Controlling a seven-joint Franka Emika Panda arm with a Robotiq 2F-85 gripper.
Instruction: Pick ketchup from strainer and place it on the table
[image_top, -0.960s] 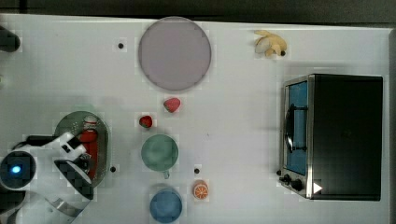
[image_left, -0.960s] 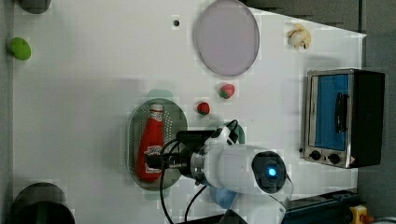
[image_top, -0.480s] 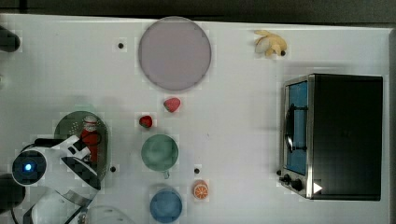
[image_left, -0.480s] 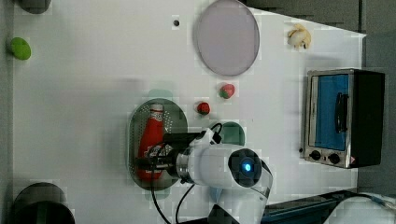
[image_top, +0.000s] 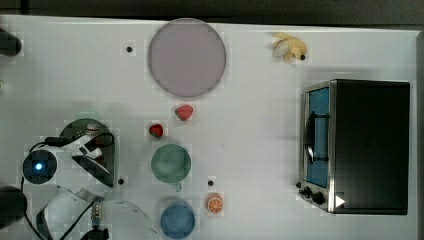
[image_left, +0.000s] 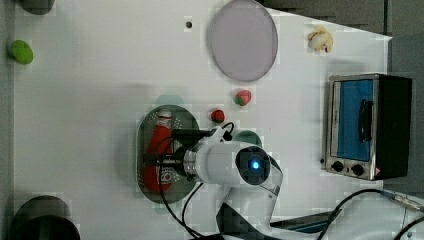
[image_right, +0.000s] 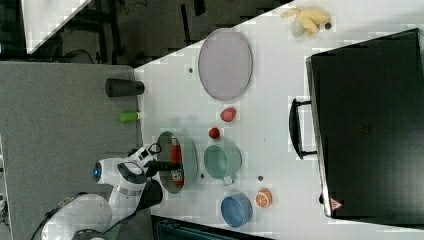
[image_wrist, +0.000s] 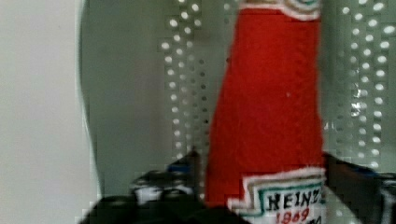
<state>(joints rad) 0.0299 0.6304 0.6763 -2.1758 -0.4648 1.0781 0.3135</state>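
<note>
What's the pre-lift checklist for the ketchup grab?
1. Ketchup lying in the strainer: ok.
2. Hand straddling the bottle at its label end, a finger on each side: ok.
3. Fingers closed firmly on the bottle: not yet.
4. Cap end free of the strainer wall: ok in the left view.
5. Bare table at the left view's left for the drop: ok.

The claw (image_wrist: 261, 186) sits low inside the strainer (image_left: 187, 120), its fingers (image_wrist: 159, 182) flanking the ketchup (image_wrist: 271, 102); the strainer's wall hems it in sideways. Beyond the rim, a green cup (image_top: 171, 162) and strawberry (image_top: 156, 130) crowd one side. The other side is bare tabletop (image_left: 75, 110).
</note>
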